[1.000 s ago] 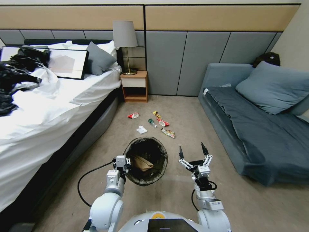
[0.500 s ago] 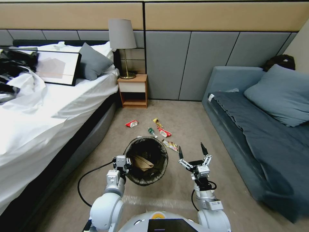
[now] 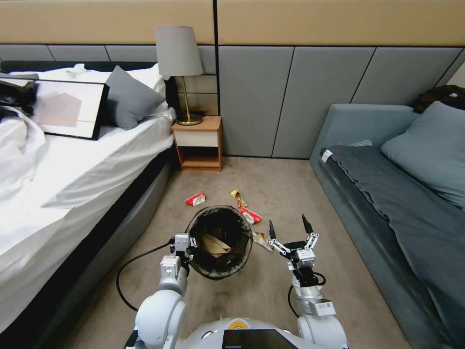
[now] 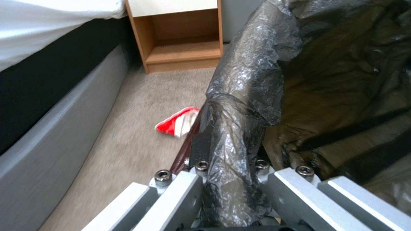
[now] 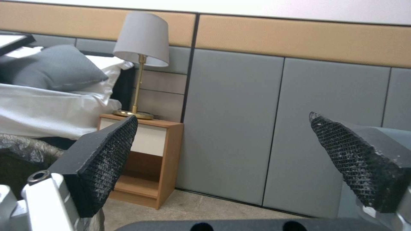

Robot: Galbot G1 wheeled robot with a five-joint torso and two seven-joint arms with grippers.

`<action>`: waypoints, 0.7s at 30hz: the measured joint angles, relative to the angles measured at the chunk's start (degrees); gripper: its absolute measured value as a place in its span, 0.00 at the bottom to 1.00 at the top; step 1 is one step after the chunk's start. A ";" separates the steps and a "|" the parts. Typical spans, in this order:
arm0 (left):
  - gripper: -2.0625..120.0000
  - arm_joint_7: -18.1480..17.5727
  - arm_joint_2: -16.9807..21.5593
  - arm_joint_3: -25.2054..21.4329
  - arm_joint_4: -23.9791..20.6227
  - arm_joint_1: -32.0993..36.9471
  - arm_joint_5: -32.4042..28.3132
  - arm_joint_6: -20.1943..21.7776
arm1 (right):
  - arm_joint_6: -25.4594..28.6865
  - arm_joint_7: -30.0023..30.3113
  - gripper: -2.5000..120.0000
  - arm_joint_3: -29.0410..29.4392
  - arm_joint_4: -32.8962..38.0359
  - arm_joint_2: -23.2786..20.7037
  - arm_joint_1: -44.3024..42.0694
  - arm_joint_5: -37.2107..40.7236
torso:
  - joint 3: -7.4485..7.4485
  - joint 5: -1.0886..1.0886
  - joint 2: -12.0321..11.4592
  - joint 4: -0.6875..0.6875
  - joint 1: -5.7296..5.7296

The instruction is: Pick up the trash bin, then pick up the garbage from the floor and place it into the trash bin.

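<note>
Base rolled forward since a second ago — wrappers [image 3: 249, 214] now just past trash bin [image 3: 220, 241]. Left gripper [image 3: 183, 245] clamped on my bin rim, right gripper [image 3: 289, 229] spread, empty. Bottle probably hidden behind bin — pickup range close.

Carpet floor [image 3: 290, 189]: scattered garbage [image 3: 195, 199] lying loose.

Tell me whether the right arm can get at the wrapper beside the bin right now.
Probably yes: the right gripper is open and empty, the yellow wrapper lies just ahead of it on bare carpet, beside the trash bin held by the left gripper.
</note>
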 joint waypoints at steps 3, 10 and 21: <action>0.02 0.00 -0.07 -0.01 0.05 -0.04 0.09 -0.08 | 0.80 -1.28 0.84 0.10 -0.09 0.00 0.04 0.44 | 0.01 -0.02 0.00 0.00 0.01; 0.02 0.05 -0.22 -0.02 0.12 -0.09 0.12 -0.15 | 2.01 -3.43 0.84 0.14 -0.43 0.00 0.15 1.50 | 0.01 -0.01 0.00 0.00 0.02; 0.02 0.13 -0.34 -0.14 0.18 -0.05 0.14 -0.28 | 2.83 -4.10 0.84 0.66 -0.88 0.00 1.40 2.19 | 0.00 -0.02 0.00 0.00 0.00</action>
